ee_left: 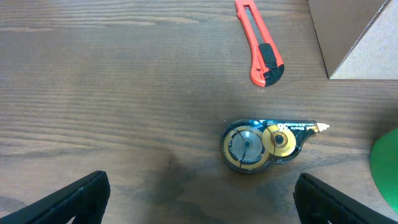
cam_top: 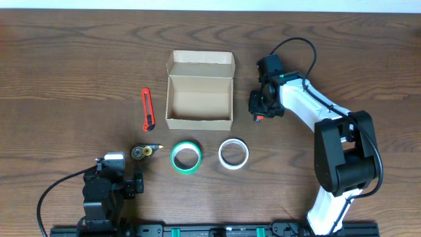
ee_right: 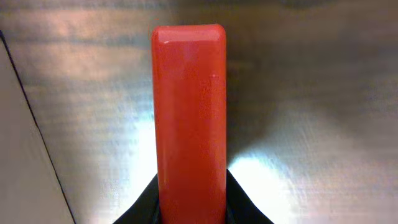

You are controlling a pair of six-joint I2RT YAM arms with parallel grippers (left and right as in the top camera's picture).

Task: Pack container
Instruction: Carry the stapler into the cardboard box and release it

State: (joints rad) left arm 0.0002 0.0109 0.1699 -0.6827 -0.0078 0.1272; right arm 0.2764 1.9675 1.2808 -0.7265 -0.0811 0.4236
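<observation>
Gripping a red bar (ee_right: 189,112) between its fingers, our right gripper (cam_top: 259,110) hung just right of the box (cam_top: 198,99), close beside its right wall. We could not tell whether the bar touched the table (cam_top: 66,66). The box sat mid-table, open, with its flap folded back on the far side and its cardboard floor showing. A red cutter (cam_top: 148,110) lay just left of it, apart from the wall. Nearer us lay a row: a dispenser (ee_left: 264,144), a green roll (cam_top: 186,157) and a white roll (cam_top: 233,153), each apart from the next. Our left gripper (ee_left: 200,182) hovered low over the table just short of the dispenser, its jaws spread wide and holding nothing.
</observation>
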